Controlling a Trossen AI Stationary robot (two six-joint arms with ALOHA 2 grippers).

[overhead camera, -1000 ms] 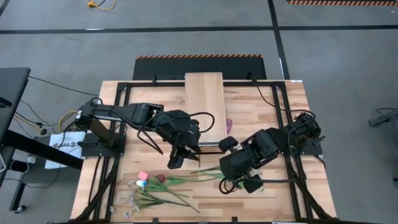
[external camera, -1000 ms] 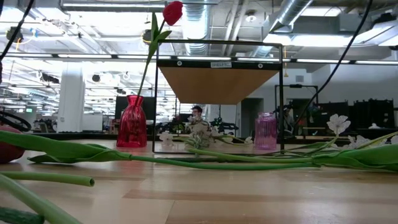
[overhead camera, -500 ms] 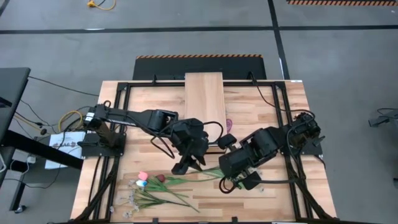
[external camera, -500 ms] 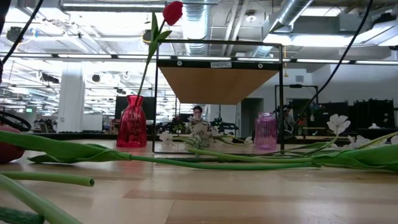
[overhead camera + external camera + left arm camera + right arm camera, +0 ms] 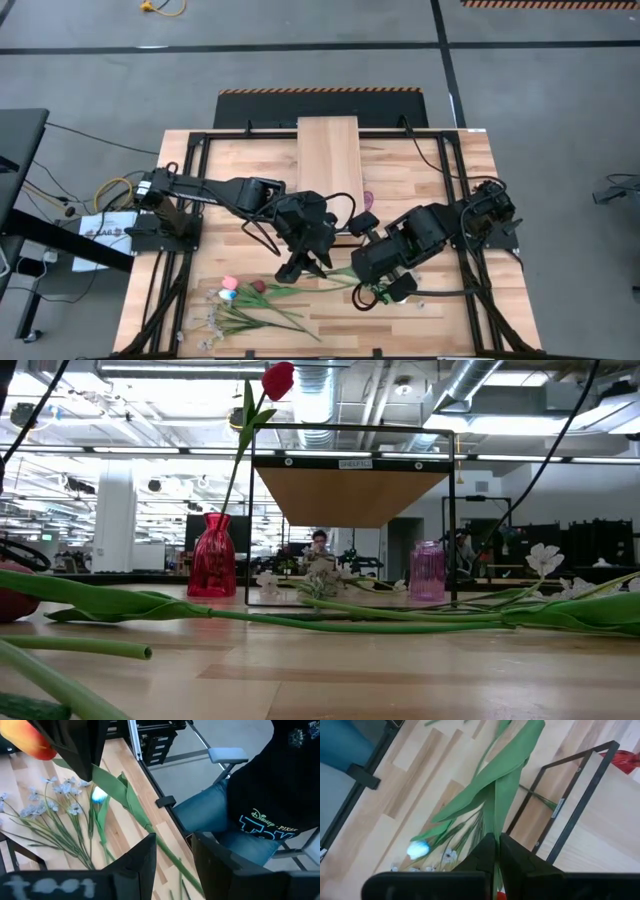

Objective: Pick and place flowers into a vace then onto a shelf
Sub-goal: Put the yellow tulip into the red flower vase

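Note:
My right gripper (image 5: 496, 851) is shut on a red-orange tulip (image 5: 29, 740), over the table's near middle (image 5: 383, 292). Its long leaves (image 5: 505, 790) and stem (image 5: 146, 824) run away from the fingers. My left gripper (image 5: 174, 860) (image 5: 303, 266) is open; its fingers stand on either side of that stem's lower part without touching it, just left of the right gripper. More flowers (image 5: 240, 305) lie flat on the near left of the table. The shelf (image 5: 330, 165) stands at the far middle. A red vase (image 5: 213, 558) holds one red tulip (image 5: 278, 378). My right gripper pinches the tulip's green stem (image 5: 495, 832) between its two shut fingers, close below the head, whose red shows right behind the fingers (image 5: 495, 895). The fingers slant steeply down from above. Stem and leaves stick out past the fingertips; whether their far end rests on the table is unclear.
A small pink vase (image 5: 427, 570) stands by the shelf's black frame (image 5: 570, 805). A pale blue-white tulip (image 5: 417, 849) and pale blossom sprays (image 5: 50, 800) lie on the boards. A seated person (image 5: 260, 810) is close to the table's near edge.
My left gripper has reached toward the table's right and near edges and sunk a little, rolling its wrist, and now stands close beside my right gripper. The flowers on the table have not moved.

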